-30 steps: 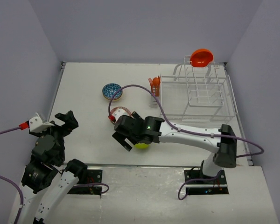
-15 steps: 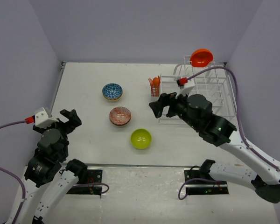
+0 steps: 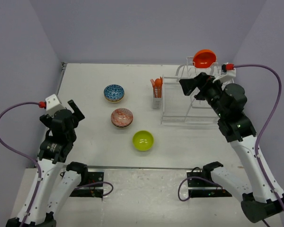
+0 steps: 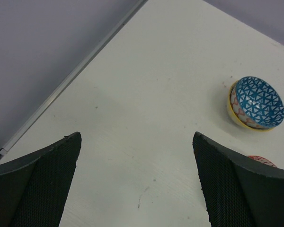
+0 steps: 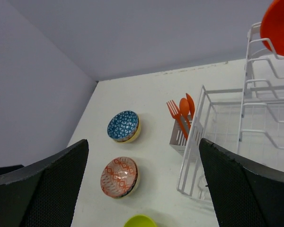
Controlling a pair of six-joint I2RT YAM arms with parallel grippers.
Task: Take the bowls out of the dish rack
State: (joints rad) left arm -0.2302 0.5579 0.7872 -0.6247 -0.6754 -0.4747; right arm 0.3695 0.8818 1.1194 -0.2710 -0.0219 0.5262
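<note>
Right gripper [image 3: 187, 86] swung back to the dish rack [image 3: 199, 101], open and empty; orange bowl [image 3: 204, 58] is perched up top, so a clumsy grab could tip it off.

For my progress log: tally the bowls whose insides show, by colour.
orange bowl: 1
blue mosaic bowl: 1
red patterned bowl: 1
yellow-green bowl: 1
Total: 4, bowls nested underneath not counted.

White arm links [image 3: 250, 158], black joints [image 3: 231, 106], purple cables [image 3: 4, 137] (red plugs [image 3: 41, 104]), mesh-textured black fingers [image 4: 38, 189].
</note>
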